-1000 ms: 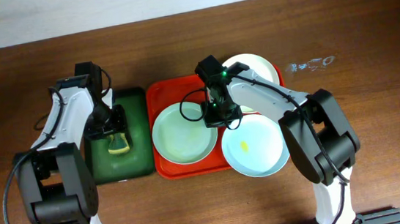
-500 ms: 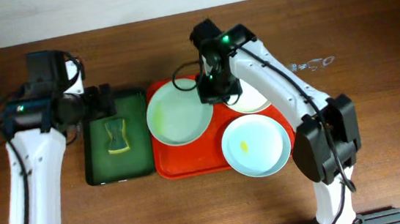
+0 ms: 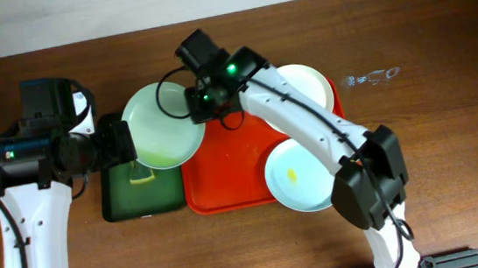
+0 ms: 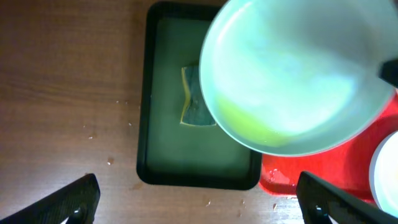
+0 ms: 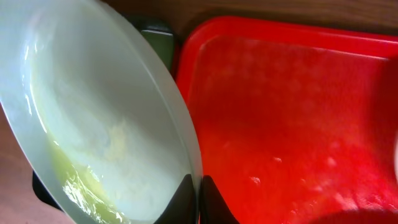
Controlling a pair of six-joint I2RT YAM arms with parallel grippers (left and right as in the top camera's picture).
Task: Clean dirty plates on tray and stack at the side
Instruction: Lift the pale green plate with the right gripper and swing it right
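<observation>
Pale green round plate point(image 3: 161, 124): off the large red plastic tray point(image 3: 225, 175) now. A second ago it lay flat on the tray's left half, with my right gripper point(image 3: 203, 102) at its right rim. That gripper is clenched on the rim and has lifted the plate and carried it left. The plate hangs over the gap between the red tray and the small dark green tray point(image 3: 118, 203), and in the left wrist view it covers part of the yellow-and-green sponge point(image 4: 194, 99). I cannot tell its exact tilt. A yellowish film shows on the lower part of its bowl, so it counts as dirty.

Left gripper point(image 4: 199, 199): a second ago it was down at the sponge. It has since backed away to the table side of the green tray, and its jaws are spread wide with nothing between them. The sponge lies loose in its tray.

Remaining plates: the cream-white round plate point(image 3: 309, 88) sits at the red tray's far right corner. The pale blue round plate point(image 3: 300, 176) sits at the near right and carries a small yellow smear point(image 3: 292, 175). Neither has been touched.

Judgement: the first plate is presented for wiping, but wiping has not begun. The left arm must pick up the sponge, and the plate overhangs it, so approach room looks tight. Nothing is stacked at the side yet, so the task is at an early stage.
</observation>
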